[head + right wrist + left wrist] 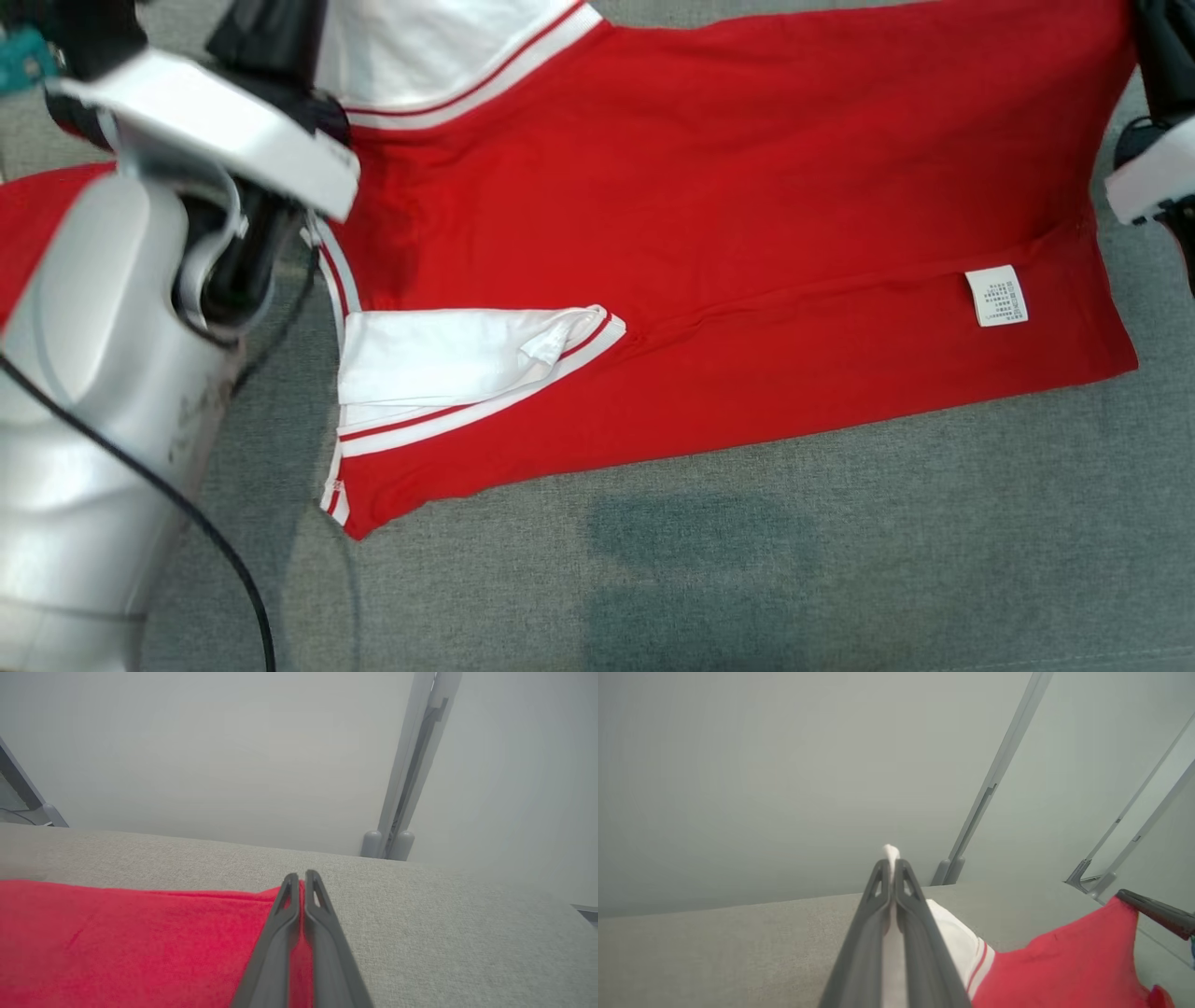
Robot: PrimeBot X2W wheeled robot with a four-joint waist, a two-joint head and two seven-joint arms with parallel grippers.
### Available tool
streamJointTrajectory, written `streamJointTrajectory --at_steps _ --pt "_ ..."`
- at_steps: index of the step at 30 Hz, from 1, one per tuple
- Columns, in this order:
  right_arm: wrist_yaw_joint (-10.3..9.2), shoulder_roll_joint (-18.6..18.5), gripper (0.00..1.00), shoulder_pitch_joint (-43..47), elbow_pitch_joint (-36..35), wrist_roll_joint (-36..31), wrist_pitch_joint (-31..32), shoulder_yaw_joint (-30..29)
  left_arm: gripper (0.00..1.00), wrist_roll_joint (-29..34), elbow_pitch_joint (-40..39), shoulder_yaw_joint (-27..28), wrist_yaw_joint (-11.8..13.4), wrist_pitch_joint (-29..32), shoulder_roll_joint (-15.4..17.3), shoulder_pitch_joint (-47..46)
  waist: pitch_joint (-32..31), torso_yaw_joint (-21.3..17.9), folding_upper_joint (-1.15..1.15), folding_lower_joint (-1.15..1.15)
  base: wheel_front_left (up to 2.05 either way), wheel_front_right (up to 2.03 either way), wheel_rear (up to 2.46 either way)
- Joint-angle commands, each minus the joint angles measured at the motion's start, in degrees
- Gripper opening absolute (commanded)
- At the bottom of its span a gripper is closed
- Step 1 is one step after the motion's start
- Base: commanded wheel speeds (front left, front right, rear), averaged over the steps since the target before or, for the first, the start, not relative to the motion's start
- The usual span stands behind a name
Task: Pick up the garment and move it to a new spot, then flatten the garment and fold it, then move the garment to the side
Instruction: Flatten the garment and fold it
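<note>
Found the garment [728,233], red with white sleeves and red-and-white striped trim, stretched wide across the grey counter [747,560] in the head view. Saw its near edge lying on the counter, from a striped corner at lower left to a plain red corner at right. Noted one white sleeve [448,359] folded in over the red body near the left end, crumpled at its tip, and a second sleeve [420,47] at the top edge. Spotted a small white label [997,295] on the red cloth toward the right end, just below a long crease.

Found the right end effector [301,875] in its wrist view pinching the red edge of the garment. Saw its fingers nearly touching, red showing between them, and the cloth spreading away to the left over the counter.

Caught the left end effector [891,863] in its wrist view pressed together on white cloth of the garment. Saw a tuft poking out past the fingertips and a strip showing between the fingers. Followed the red body off to the right of that view, up to a dark finger [1157,911] of the right end effector gripping its corner.

Made out the pale left arm [93,355] and a black cable [187,523] at the head view's left side, covering part of the garment. Saw a plain grey wall [187,742] with upright posts [406,765] behind the counter.
</note>
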Motion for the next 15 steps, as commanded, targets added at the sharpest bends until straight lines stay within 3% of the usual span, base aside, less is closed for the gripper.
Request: streamJointTrajectory --at_steps 1,10,15 --pt "-0.02 -1.36 0.0 3.32 -2.41 -0.09 -0.73 -1.4 0.0 -0.79 -3.34 1.77 -0.35 -0.57 2.89 1.39 -0.82 0.52 0.0 0.0 0.0 0.0 0.0" --pt "-0.02 -1.72 0.0 17.32 -10.34 0.27 -0.75 -13.53 0.0 -3.21 -19.66 3.25 3.45 -3.14 5.65 18.27 -4.59 2.49 0.0 0.0 0.0 0.0 0.0" --pt "-0.02 -1.13 0.0 22.93 -13.98 -5.03 -0.76 -19.86 0.0 -3.17 -28.97 3.44 6.22 -4.44 6.33 26.32 -6.49 4.06 0.0 0.0 0.0 0.0 0.0"
